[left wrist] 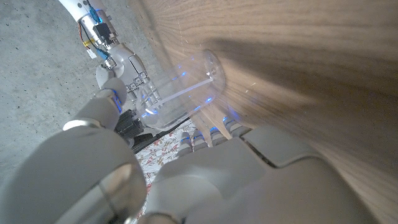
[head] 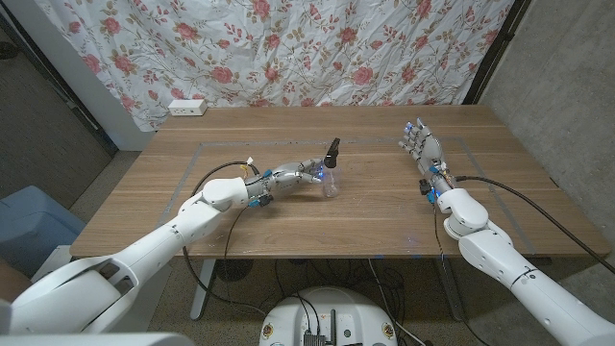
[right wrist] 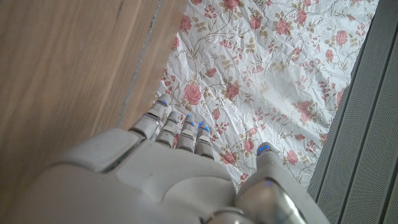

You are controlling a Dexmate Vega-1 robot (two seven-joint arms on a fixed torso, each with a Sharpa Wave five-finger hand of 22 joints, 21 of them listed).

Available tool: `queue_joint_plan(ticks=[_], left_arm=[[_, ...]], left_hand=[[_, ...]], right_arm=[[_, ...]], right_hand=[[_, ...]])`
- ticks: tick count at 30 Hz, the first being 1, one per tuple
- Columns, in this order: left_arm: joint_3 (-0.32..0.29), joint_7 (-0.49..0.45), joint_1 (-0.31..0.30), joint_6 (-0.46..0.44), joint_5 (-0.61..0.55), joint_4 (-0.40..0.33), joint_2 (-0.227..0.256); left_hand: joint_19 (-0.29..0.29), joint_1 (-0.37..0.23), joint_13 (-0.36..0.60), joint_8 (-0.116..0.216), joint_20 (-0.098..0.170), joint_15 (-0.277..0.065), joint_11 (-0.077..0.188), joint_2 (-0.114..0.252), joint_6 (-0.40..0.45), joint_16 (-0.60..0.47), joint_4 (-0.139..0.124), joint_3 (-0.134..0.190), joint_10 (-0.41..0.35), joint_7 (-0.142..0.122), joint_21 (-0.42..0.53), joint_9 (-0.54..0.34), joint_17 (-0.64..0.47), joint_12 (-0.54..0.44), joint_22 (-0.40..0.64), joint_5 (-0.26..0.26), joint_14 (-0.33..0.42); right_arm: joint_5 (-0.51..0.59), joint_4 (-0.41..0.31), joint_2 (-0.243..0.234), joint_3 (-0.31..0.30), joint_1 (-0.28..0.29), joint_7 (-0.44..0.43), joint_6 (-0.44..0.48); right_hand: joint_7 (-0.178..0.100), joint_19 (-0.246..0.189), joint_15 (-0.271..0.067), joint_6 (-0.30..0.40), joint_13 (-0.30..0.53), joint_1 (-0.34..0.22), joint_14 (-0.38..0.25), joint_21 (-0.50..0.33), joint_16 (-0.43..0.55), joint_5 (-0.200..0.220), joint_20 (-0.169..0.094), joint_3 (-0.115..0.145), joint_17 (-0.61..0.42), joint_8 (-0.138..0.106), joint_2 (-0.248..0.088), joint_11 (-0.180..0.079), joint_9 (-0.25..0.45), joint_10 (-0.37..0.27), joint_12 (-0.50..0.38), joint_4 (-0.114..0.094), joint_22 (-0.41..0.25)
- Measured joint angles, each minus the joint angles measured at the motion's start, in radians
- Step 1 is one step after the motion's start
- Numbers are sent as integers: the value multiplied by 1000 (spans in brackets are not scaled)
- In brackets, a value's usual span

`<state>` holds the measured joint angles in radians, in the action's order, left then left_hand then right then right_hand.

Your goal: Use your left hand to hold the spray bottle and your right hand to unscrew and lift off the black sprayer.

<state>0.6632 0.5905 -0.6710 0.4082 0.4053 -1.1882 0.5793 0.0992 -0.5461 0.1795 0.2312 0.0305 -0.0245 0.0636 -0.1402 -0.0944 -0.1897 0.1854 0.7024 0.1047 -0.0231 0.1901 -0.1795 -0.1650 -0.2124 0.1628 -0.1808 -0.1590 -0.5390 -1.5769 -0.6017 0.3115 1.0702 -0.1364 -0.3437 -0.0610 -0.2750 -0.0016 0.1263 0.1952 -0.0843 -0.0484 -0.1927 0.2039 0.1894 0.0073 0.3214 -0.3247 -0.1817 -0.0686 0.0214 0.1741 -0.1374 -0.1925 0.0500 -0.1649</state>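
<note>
A clear spray bottle (head: pixel 330 185) with a black sprayer (head: pixel 333 149) on top stands upright near the table's middle. My left hand (head: pixel 300 174) reaches in from the left and is open around the bottle's body. In the left wrist view the clear bottle (left wrist: pixel 181 92) lies between that hand's fingers (left wrist: pixel 208 134) and thumb, with the thin tube showing inside it. My right hand (head: pixel 420 144) stands well to the right of the bottle, apart from it, fingers straight and spread, holding nothing. In its own wrist view the right hand (right wrist: pixel 180 168) points past the table's far edge.
A white power strip (head: pixel 187 107) lies at the table's (head: pixel 288 240) far left edge. A floral curtain (head: pixel 288 48) hangs behind. A blue bin (head: pixel 29 226) stands on the floor to the left. A faint rectangular outline marks the tabletop.
</note>
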Motion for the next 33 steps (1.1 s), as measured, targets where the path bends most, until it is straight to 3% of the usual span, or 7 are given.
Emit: queue_joint_plan(ticks=[14,25,33], left_arm=[[7,-37,0,25,-12,36,-39],[6,-44,2,52,7,91,-78],[6,-47,10,76,12,129,-104]], left_hand=[[-97,-63,9,10,2,9,-28,-5,40,-13,0,0,-74,40,9,-5,-5,-15,0,0,122],[-217,-158,23,53,6,3,-47,4,111,-15,4,-4,-166,71,17,-18,-5,-36,3,-5,225],[-259,-220,37,88,9,-13,-27,7,155,-23,5,-11,-232,69,17,-30,-10,-56,3,-12,290]], right_arm=[[-9,4,-5,-11,13,7,-14],[-11,3,-5,-18,24,5,-20],[-12,-1,-6,-22,31,2,-23]], right_hand=[[0,0,0,0,0,0,0,0,0,0,0,-4,5,0,0,0,0,0,0,4,0],[0,-7,0,0,0,0,0,0,4,0,7,-4,5,0,0,0,0,0,0,4,0],[0,-7,0,0,0,0,0,0,4,0,7,-7,5,0,0,0,0,0,0,7,0]])
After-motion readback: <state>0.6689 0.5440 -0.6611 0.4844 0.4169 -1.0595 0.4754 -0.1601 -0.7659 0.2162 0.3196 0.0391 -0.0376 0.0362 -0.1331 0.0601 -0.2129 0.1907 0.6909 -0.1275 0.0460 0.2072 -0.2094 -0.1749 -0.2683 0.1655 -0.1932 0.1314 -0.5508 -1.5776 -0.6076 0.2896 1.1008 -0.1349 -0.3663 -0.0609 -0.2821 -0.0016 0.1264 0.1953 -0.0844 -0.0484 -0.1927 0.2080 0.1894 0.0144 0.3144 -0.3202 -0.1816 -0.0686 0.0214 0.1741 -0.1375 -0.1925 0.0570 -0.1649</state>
